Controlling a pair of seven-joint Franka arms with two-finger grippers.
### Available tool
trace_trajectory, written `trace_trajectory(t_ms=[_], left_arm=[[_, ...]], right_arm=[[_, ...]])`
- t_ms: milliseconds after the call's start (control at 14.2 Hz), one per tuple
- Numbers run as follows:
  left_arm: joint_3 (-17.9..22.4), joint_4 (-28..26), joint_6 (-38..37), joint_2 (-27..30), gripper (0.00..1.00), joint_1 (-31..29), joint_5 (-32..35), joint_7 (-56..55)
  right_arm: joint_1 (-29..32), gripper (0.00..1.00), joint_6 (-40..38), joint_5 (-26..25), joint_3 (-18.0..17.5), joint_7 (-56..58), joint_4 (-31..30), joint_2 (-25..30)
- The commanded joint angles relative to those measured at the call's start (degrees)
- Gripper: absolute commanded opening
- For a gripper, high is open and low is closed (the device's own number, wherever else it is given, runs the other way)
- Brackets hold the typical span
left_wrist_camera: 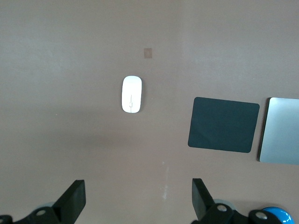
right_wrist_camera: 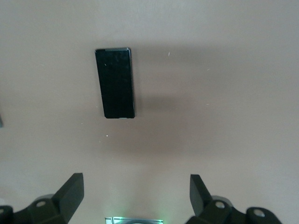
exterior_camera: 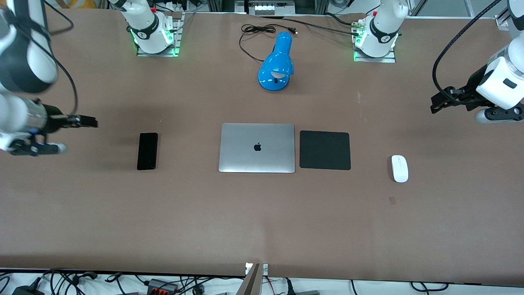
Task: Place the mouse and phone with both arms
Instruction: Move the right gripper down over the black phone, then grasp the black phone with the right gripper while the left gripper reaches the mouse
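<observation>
The white oval mouse [exterior_camera: 399, 168] lies flat on the brown table toward the left arm's end; it also shows in the left wrist view [left_wrist_camera: 131, 94]. The slim black phone [exterior_camera: 147, 150] lies flat toward the right arm's end and shows in the right wrist view [right_wrist_camera: 115, 83]. My left gripper [exterior_camera: 439, 102] hangs open and empty in the air over bare table at its end, apart from the mouse; its jaws stand wide [left_wrist_camera: 138, 200]. My right gripper [exterior_camera: 86, 121] [right_wrist_camera: 135, 196] hangs open and empty over bare table at its end, apart from the phone.
A closed silver laptop [exterior_camera: 257, 148] lies mid-table with a square black mat [exterior_camera: 325, 150] beside it, between laptop and mouse. A blue desk lamp [exterior_camera: 277, 63] with a black cable lies near the arm bases.
</observation>
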State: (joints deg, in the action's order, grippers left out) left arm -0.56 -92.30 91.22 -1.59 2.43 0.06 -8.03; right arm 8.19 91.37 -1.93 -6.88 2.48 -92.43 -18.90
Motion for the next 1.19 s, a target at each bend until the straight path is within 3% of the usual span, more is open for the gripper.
trace_trajectory(t_ms=[0,211,351,492,843,1124], left_arm=[[-0.2,0.5,-1.4,0.5,1.0,-0.3,-0.2,0.3],[0.4,0.5,-9.8,-1.4,1.0,-0.7,-0.8,0.5],[0.4,0.9,-18.8,-2.9,1.0,-0.6,-0.8,0.6],[0.4,0.9,-22.5,-3.8,1.0,-0.5,-0.9,0.6],[0.6,1.0,-21.3,-9.8,1.0,-1.8,0.2,1.7],[0.6,-2.9,-6.7,-15.8,1.0,-2.9,1.1,2.7]], right_arm=[[0.8,1.0,4.6,0.3,-0.6,-0.6,-1.1,-6.7],[-0.5,1.0,13.7,0.3,-0.7,-3.3,-7.0,-8.4],[-1.4,1.0,16.1,0.3,-0.7,-6.3,-9.0,-9.5],[-1.7,1.0,17.6,0.5,-0.8,-9.2,-9.7,-11.3],[-3.8,1.0,25.2,0.4,-0.8,-11.2,-15.7,-12.0],[-4.1,1.0,26.5,0.4,-0.8,-11.2,-16.8,-12.5]])
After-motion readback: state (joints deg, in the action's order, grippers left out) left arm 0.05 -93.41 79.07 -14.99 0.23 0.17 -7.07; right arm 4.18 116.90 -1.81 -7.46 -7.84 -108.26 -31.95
